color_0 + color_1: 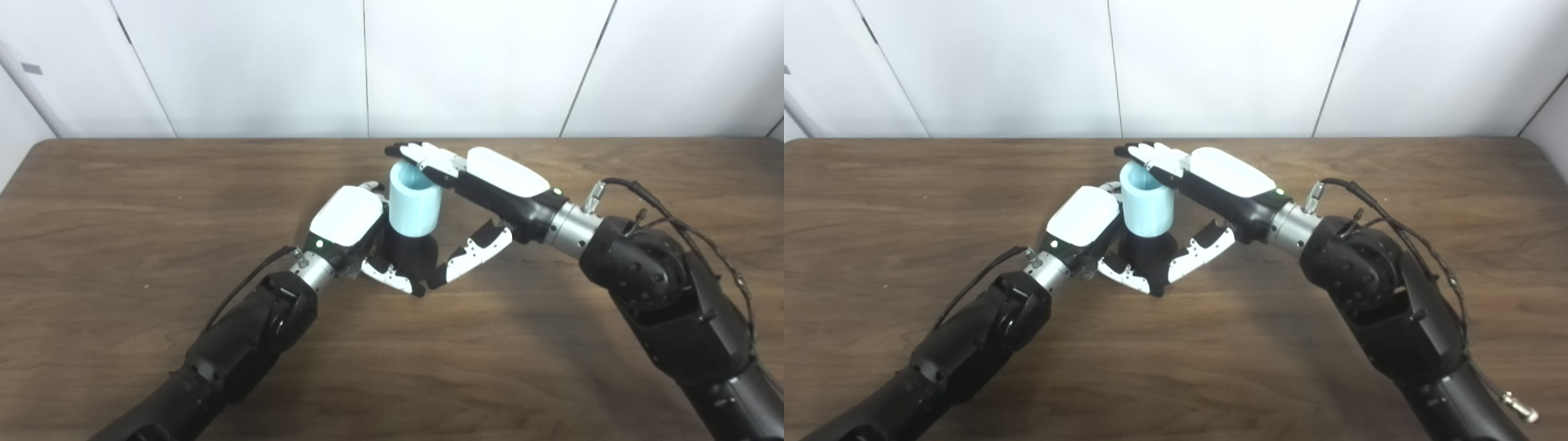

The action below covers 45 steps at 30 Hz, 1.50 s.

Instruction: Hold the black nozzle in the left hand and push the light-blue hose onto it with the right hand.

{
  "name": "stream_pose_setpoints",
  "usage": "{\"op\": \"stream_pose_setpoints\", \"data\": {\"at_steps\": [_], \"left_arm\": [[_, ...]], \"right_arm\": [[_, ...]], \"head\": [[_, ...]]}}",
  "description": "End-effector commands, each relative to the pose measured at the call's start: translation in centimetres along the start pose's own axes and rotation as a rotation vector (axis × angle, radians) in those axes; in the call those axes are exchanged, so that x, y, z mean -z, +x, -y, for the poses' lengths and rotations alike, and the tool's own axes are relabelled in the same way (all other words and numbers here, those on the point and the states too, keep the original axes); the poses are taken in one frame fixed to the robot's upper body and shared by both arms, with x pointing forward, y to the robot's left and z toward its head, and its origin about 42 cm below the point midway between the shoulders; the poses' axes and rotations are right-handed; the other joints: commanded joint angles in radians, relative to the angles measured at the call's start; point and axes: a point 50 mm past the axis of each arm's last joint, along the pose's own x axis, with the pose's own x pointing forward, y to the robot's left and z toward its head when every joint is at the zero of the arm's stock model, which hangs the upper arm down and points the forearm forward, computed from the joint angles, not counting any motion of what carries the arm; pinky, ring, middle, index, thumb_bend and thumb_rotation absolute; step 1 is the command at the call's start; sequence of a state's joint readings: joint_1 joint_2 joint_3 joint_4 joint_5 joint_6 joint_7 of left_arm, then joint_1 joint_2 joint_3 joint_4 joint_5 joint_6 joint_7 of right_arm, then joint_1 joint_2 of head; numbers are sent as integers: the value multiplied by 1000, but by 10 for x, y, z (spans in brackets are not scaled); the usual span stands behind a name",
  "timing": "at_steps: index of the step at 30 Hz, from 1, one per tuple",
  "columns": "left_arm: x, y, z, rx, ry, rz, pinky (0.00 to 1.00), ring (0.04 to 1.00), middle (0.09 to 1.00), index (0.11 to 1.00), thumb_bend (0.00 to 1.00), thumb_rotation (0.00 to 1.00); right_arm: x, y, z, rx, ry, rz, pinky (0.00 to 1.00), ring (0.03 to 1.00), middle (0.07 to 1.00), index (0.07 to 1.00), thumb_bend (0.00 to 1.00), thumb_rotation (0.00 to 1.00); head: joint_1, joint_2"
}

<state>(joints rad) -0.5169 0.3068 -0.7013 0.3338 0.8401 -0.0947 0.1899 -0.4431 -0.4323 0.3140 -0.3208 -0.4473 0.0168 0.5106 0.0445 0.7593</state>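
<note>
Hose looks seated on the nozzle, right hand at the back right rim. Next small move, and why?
Probably a short push straight down with the right hand. Its fingers are at the back right rim of the light-blue hose, which stands upright on the black nozzle held by the left hand. How far the hose has gone on cannot be seen.

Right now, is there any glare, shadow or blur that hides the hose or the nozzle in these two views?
Left eye view: even light, the light-blue hose sharp, the black nozzle dark and short on detail. Right eye view: soft shadows on the table under both arms, mild glare on the right robot hand, slight softness toward the corners.
</note>
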Motion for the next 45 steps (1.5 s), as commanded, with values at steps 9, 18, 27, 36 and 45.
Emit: {"op": "stream_pose_setpoints", "data": {"at_steps": [9, 18, 27, 36, 45], "left_arm": [[-11, -41, 73, 385, -35, -8, 852, 588, 499, 477, 525, 0], [-12, -40, 73, 392, -30, -12, 865, 593, 501, 475, 524, 0], [-12, -39, 73, 390, -33, -10, 862, 590, 502, 475, 524, 0], [-11, -39, 71, 393, -32, -14, 863, 594, 506, 470, 524, 0], [-11, -39, 71, 396, -32, -15, 872, 604, 505, 472, 523, 0]], "right_arm": [[-16, 3, 14, -49, -188, 90, 1000, 1000, 1000, 1000, 928, 755], [-14, 2, 12, -177, -368, 91, 1000, 1000, 1000, 984, 895, 749], [-5, -6, 0, -312, -512, 128, 950, 968, 950, 907, 877, 705], [-1, -11, -3, -312, -499, 121, 912, 942, 919, 877, 877, 669], [-11, -4, -11, -340, -503, 163, 996, 968, 933, 883, 828, 654]], "head": [[0, 4], [-2, 6], [-1, 7], [-1, 12], [0, 18]]}}
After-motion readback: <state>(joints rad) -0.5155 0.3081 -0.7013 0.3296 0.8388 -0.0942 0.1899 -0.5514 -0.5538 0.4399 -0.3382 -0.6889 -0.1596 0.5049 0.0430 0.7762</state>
